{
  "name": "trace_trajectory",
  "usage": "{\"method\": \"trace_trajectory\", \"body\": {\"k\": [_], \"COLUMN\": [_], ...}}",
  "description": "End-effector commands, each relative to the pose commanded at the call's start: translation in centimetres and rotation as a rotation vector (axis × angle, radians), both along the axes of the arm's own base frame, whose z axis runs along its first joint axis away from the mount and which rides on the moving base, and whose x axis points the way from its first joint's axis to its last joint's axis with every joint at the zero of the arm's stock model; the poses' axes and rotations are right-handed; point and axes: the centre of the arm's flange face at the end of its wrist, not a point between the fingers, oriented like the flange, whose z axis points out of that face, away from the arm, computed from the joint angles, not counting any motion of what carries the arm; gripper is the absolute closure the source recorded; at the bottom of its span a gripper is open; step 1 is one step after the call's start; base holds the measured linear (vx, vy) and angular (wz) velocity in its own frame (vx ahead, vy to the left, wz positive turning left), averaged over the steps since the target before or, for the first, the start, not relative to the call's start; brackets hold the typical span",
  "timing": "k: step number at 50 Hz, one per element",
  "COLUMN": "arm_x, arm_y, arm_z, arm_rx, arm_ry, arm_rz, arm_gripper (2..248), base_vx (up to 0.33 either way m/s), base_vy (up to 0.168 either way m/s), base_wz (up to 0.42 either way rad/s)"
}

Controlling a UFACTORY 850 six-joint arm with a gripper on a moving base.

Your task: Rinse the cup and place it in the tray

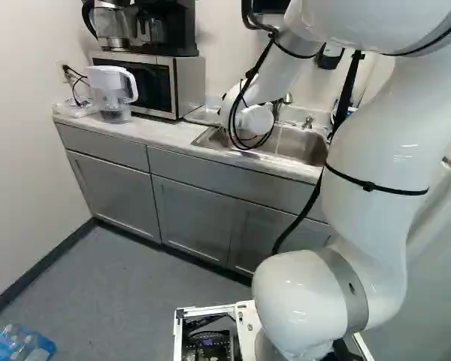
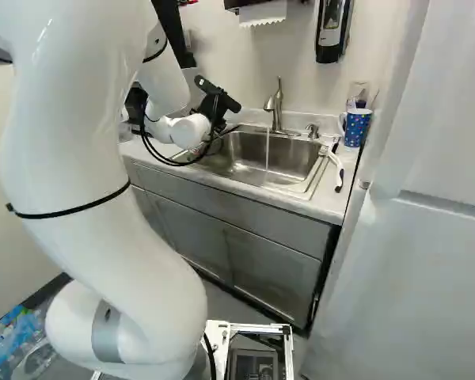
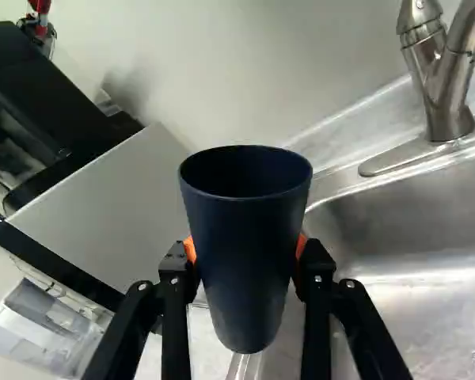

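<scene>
My worry is the dark cup (image 3: 241,285) knocking the faucet (image 2: 275,111) if it swings over carelessly, or its smooth, tapered sides slipping once the running water (image 2: 267,150) wets them. The gripper (image 3: 246,252), at the upper middle of the right base view, has the cup pinched from both sides, rim beyond the fingertips, apart from the stream.

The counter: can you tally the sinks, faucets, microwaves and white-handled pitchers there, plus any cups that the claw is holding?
Sink: 1
Faucet: 1
Microwave: 1
Pitcher: 1
Cup in the claw: 1
Total: 5
</scene>
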Motion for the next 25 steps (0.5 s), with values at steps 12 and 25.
{"method": "trace_trajectory", "body": {"k": [12,25], "arm_x": [0.00,0.00], "arm_y": [0.00,0.00], "arm_z": [0.00,0.00], "arm_rx": [-0.125,-0.261], "arm_ry": [-0.005,-0.011], "arm_rz": [0.013,0.027], "arm_gripper": [124,124], "base_vx": [0.000,0.000], "base_vy": [0.000,0.000], "base_wz": [0.000,0.000]}}
